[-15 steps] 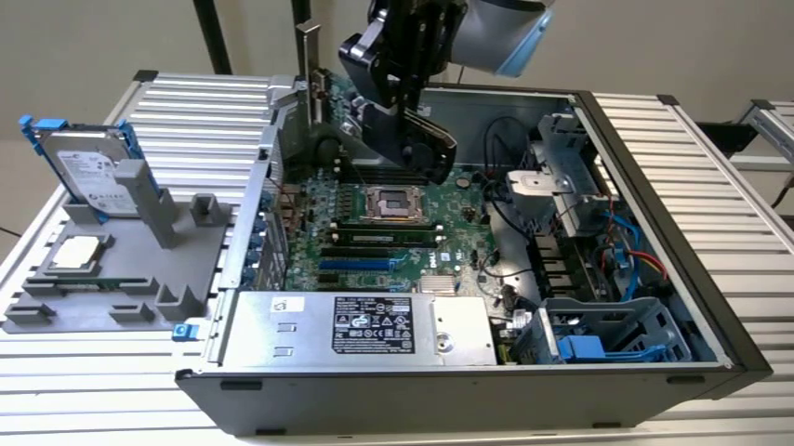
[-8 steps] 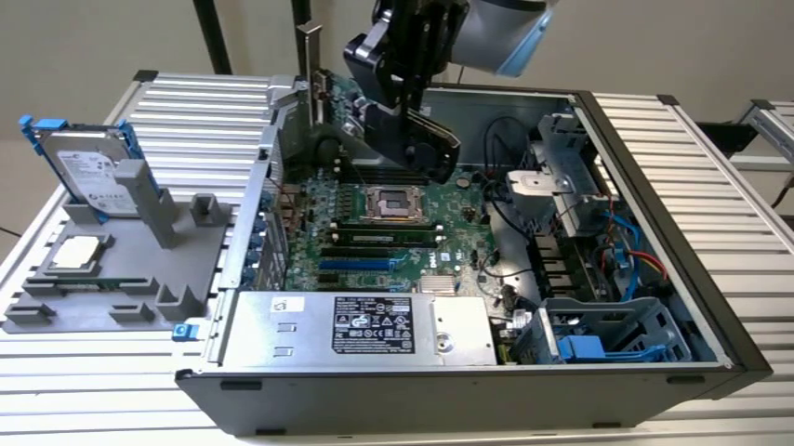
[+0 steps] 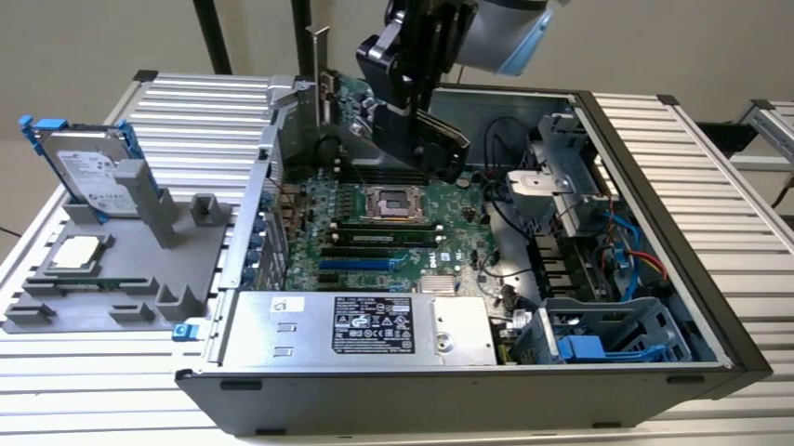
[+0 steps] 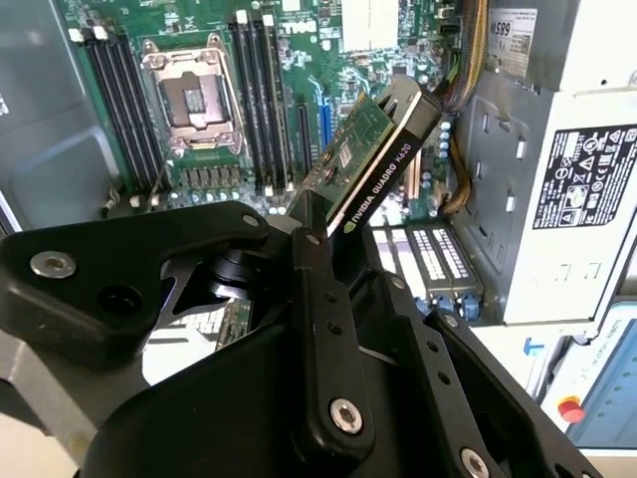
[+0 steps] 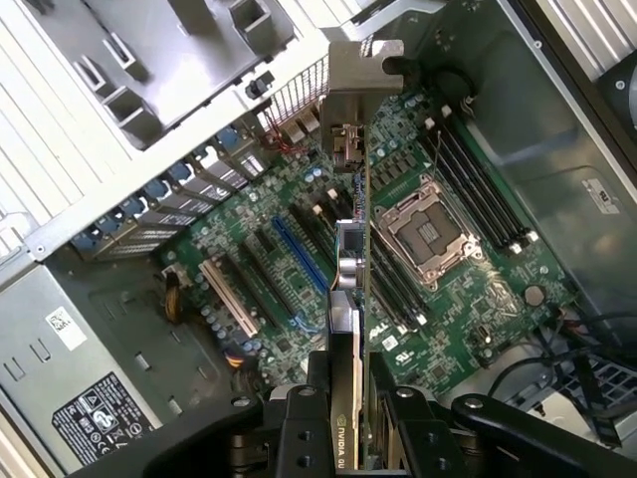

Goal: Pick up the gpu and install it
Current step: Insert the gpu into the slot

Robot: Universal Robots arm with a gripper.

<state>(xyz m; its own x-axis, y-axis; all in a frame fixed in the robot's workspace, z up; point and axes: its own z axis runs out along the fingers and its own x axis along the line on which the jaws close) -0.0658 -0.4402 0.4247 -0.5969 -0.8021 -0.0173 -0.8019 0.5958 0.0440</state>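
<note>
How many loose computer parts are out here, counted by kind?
gpu: 1, clamped in the gripper
hard drive: 1, standing in the grey holder
CPU chip: 1, lying on that holder
Total: 3

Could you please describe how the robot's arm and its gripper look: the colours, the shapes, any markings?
The arm is rounded and silver-grey, with a light blue cap at its joint. The gripper is matte black, built from flat angular plates and narrow link bars, joined by small silver screws. I can see no markings on it.
</note>
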